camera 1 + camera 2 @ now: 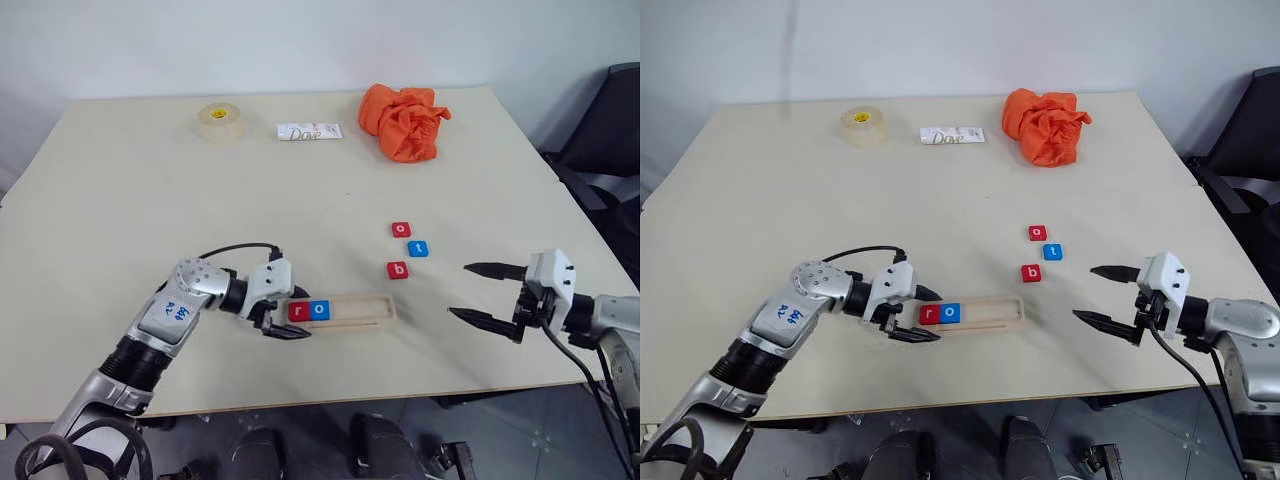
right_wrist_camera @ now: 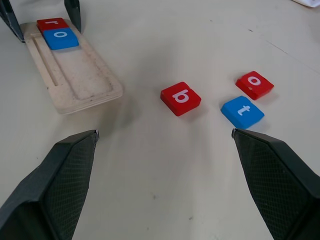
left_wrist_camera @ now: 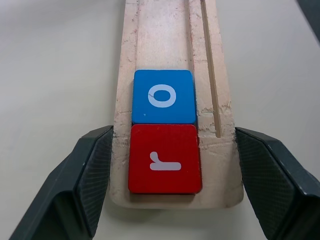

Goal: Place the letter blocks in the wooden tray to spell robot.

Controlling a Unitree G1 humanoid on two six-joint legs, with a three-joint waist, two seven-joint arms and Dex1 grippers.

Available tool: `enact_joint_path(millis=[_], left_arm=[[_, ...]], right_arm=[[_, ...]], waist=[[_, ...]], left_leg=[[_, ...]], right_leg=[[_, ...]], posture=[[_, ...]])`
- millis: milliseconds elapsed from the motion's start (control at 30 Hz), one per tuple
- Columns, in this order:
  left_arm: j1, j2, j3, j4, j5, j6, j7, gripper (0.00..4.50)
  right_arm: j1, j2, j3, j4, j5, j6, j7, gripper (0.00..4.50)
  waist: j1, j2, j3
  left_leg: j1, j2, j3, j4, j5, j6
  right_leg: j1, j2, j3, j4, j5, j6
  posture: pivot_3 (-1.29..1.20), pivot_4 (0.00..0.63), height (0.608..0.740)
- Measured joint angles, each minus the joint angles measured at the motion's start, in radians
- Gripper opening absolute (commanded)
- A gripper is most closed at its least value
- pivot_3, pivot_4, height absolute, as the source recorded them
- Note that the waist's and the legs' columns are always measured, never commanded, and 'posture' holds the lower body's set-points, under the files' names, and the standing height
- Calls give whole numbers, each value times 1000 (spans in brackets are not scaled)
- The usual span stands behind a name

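The wooden tray point(image 1: 365, 310) lies near the table's front edge. A red r block point(image 1: 298, 311) and a blue o block point(image 1: 319, 310) sit side by side at its left end. My left gripper point(image 1: 296, 312) is closed on the tray, with one finger point(image 3: 95, 170) on each side of that end, against the tray's long edges. A red o block point(image 1: 401, 229), a blue t block point(image 1: 418, 248) and a red b block point(image 1: 397, 269) lie loose on the table to the right of the tray. My right gripper point(image 1: 460, 290) hovers wide open and empty, right of the tray and nearer than the loose blocks.
At the back of the table are a roll of clear tape point(image 1: 220, 122), a white Dove packet point(image 1: 309, 131) and a crumpled orange cloth point(image 1: 405, 120). A dark chair point(image 1: 610, 150) stands off the table's right side.
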Motion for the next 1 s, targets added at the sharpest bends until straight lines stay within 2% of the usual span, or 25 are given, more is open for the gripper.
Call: enact_joint_path(millis=[67, 167, 467, 700, 767, 867, 1000], left_arm=[[-1, -15, -5, 1, 12, -8, 0, 3387], [-1, -17, -8, -2, 27, -4, 0, 4443], [22, -11, 8, -64, 27, 57, 23, 4478], [109, 35, 168, -145, -95, 99, 11, 4478], [146, 51, 219, -134, -141, 61, -28, 4478], [180, 0, 332, -60, -249, -74, -101, 4478], [194, -18, 379, 42, -289, -208, -175, 4478]], right_arm=[[9, 0, 0, -12, 2, 3, -6, 4500], [12, 0, 0, -18, 5, 8, -16, 4500], [8, 0, 0, -40, 27, 35, -44, 4500], [4, -1, -1, -90, 36, 221, -186, 4500], [2, 2, -1, -100, 36, 269, -236, 4500], [-12, 60, -10, -164, 35, 300, -348, 4500], [7, 95, -10, -266, 27, 330, -447, 4500]], waist=[[1, 0, 0], [1, 0, 0], [0, 0, 0], [-3, 0, 0], [-2, 0, 0], [-2, 0, 0], [2, 0, 0]], left_leg=[[0, 0, 0, 0, 0, 0], [0, 0, 0, 0, 0, 0], [0, 0, 0, 1, 0, 1], [0, 0, -1, 0, 0, 1], [0, 0, -1, 0, 0, 1], [0, 0, -1, 1, 0, 1], [0, 0, -1, 0, -1, 1]], right_leg=[[0, 0, 0, 0, 0, 0], [0, 0, 0, 0, 0, 0], [0, 0, 0, 0, 0, 0], [0, 0, 0, 1, 0, 0], [0, 0, 0, 1, 0, 0], [0, 0, 0, 1, 0, 0], [0, 0, 0, 1, 0, 0]], posture=[[0, 150, 740], [0, 150, 740], [0, 150, 740], [0, 150, 740], [0, 150, 740], [0, 150, 740], [0, 150, 740]])
